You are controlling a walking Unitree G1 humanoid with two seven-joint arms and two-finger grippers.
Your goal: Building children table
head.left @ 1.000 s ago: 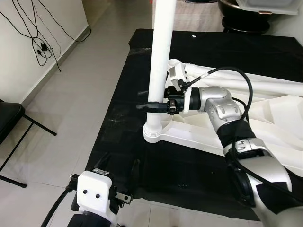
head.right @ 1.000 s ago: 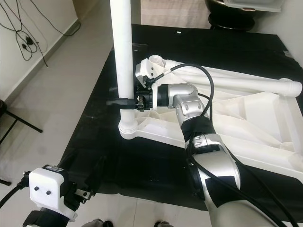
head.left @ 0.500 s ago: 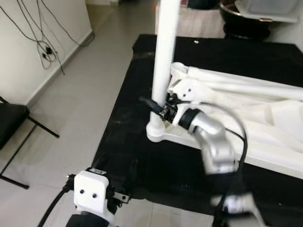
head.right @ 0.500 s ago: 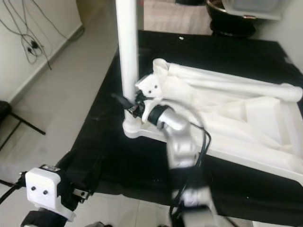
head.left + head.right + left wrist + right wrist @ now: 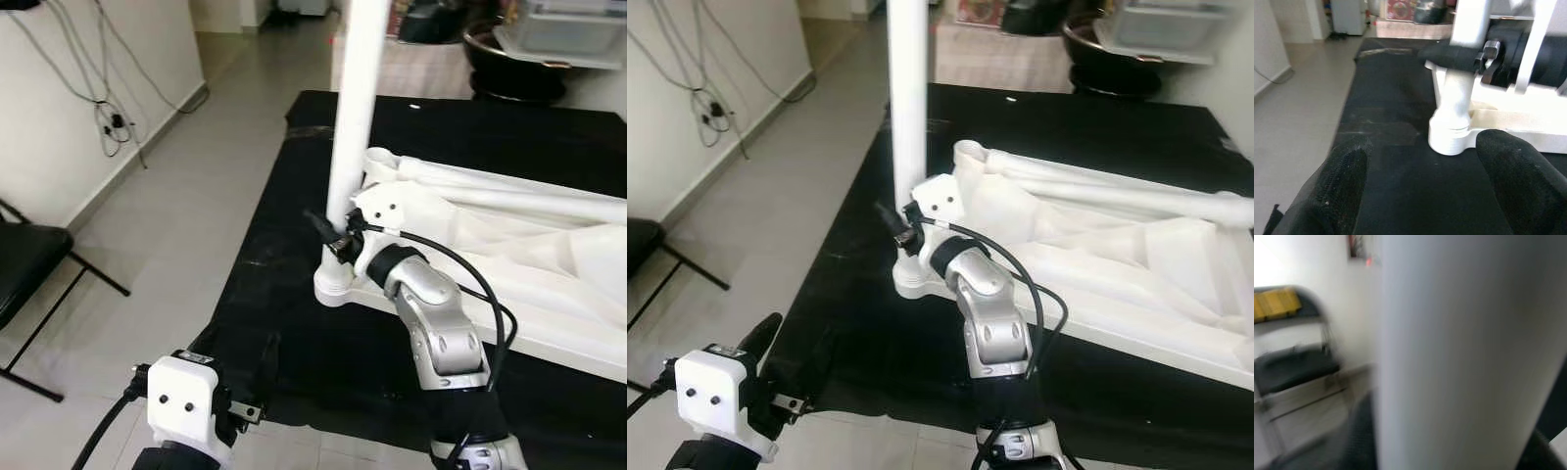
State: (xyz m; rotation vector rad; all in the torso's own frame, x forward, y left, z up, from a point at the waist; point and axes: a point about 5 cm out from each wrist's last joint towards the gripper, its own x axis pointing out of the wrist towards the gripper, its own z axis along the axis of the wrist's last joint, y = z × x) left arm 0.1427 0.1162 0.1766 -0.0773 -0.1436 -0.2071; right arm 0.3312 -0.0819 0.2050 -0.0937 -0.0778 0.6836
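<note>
The children's table (image 5: 509,245) lies upside down on a black mat (image 5: 294,304) spread over a raised table top, its white underside ribs facing up. One white leg (image 5: 355,117) stands upright in the corner socket (image 5: 335,284) at the mat's nine o'clock side; another leg (image 5: 509,181) lies flat along the far edge of the top, toward twelve o'clock.

The right gripper (image 5: 333,235) is at the upright leg, low down, just above the socket collar. Its black fingers (image 5: 1454,55) sit on either side of the tube, clamped on it, one fingertip poking out past the leg toward nine o'clock. In the right wrist view the leg (image 5: 1469,352) is a pale blur right up against the lens, with dark finger edges at both sides. The silver right arm (image 5: 985,313) reaches up from six o'clock, its black cable looping over the elbow.

The left gripper (image 5: 1425,191) hangs low at the near edge of the mat, around seven o'clock from the socket and well apart from it. Its two fingers (image 5: 1344,183) are spread wide with only mat between them, aimed toward the leg's base.

A black folding chair (image 5: 29,269) stands at nine o'clock by the wall, where cables (image 5: 113,117) dangle.
</note>
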